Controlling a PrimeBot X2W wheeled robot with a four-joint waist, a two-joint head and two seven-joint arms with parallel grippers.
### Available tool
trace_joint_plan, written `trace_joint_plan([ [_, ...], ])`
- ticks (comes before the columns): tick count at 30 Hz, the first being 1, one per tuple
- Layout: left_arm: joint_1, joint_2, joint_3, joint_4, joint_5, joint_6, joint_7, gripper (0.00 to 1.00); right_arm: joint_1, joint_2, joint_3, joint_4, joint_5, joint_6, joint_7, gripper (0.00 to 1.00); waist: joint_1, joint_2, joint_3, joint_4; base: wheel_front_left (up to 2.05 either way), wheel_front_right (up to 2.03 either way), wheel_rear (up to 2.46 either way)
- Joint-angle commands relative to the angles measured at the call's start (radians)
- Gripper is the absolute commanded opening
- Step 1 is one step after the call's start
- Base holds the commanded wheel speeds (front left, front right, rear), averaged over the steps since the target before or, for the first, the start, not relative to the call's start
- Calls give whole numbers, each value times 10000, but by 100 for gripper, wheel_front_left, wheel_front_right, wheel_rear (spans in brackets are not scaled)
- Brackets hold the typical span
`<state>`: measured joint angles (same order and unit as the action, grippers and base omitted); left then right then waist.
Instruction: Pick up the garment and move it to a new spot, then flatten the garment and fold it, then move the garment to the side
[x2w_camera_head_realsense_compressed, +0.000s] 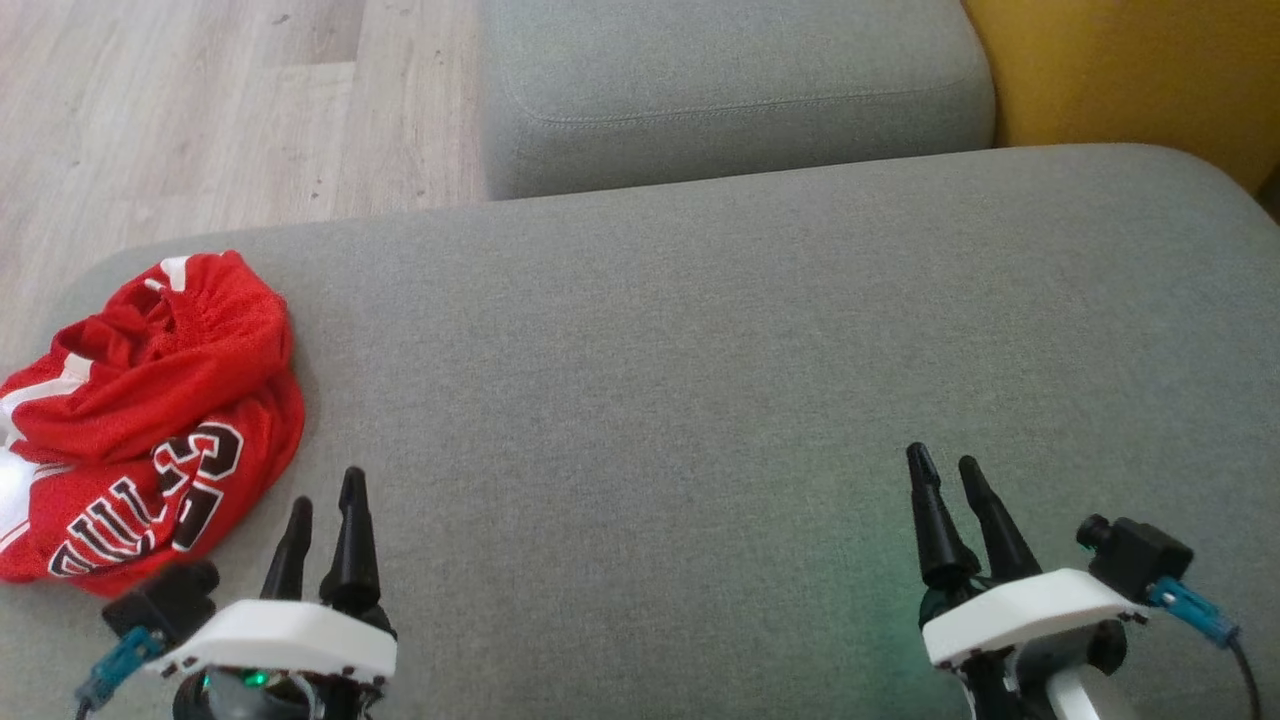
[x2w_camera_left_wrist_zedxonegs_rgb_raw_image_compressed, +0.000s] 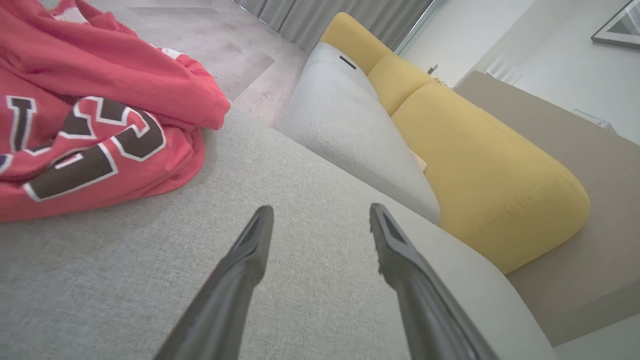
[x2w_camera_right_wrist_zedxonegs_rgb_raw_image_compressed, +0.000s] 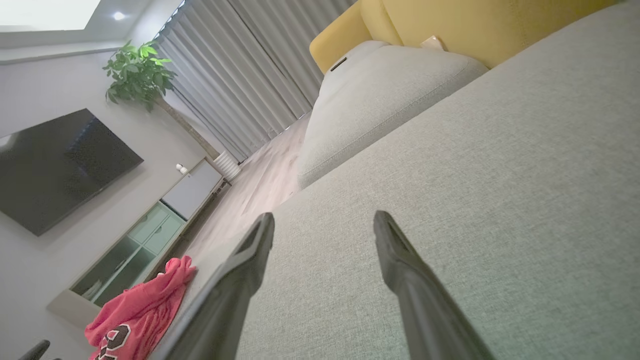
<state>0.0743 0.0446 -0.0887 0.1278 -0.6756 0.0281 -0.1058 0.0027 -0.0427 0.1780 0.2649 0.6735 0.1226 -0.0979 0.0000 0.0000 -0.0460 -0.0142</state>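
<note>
The garment (x2w_camera_head_realsense_compressed: 150, 425) is a red jersey with black and white lettering, bunched in a heap at the left edge of the grey cushion (x2w_camera_head_realsense_compressed: 700, 380). My left gripper (x2w_camera_head_realsense_compressed: 327, 495) stands open just right of and below the heap, touching nothing. In the left wrist view the garment (x2w_camera_left_wrist_zedxonegs_rgb_raw_image_compressed: 85, 110) lies up and left of the left gripper (x2w_camera_left_wrist_zedxonegs_rgb_raw_image_compressed: 322, 212), whose fingers hold nothing. At the lower right my right gripper (x2w_camera_head_realsense_compressed: 945, 465) hovers open over bare cushion, far from the jersey. From the right wrist the garment (x2w_camera_right_wrist_zedxonegs_rgb_raw_image_compressed: 137, 312) shows at the lower left, beyond the open right gripper (x2w_camera_right_wrist_zedxonegs_rgb_raw_image_compressed: 325, 220).
A second grey cushion (x2w_camera_head_realsense_compressed: 730, 90) lies beyond the one I work over, with a yellow backrest (x2w_camera_head_realsense_compressed: 1130, 70) at the far right. Wood floor (x2w_camera_head_realsense_compressed: 200, 110) shows at the upper left. A dark screen (x2w_camera_right_wrist_zedxonegs_rgb_raw_image_compressed: 55, 165), a cabinet and a plant (x2w_camera_right_wrist_zedxonegs_rgb_raw_image_compressed: 137, 75) stand across the room.
</note>
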Motion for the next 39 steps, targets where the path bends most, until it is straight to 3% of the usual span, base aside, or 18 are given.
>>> trace_joint_plan([
  [1, -245, 154, 126, -444, 352, 104, -130, 100, -543, -69, 228, -342, -374, 49, -196, 100, 0, 0, -9, -7, 0, 0, 0],
  [39, 324, 219, -267, -1313, 5105, 411, -1241, 100, -379, -70, 603, -607, -5205, 74, -1317, 100, 0, 0, -377, -143, 0, 0, 0],
])
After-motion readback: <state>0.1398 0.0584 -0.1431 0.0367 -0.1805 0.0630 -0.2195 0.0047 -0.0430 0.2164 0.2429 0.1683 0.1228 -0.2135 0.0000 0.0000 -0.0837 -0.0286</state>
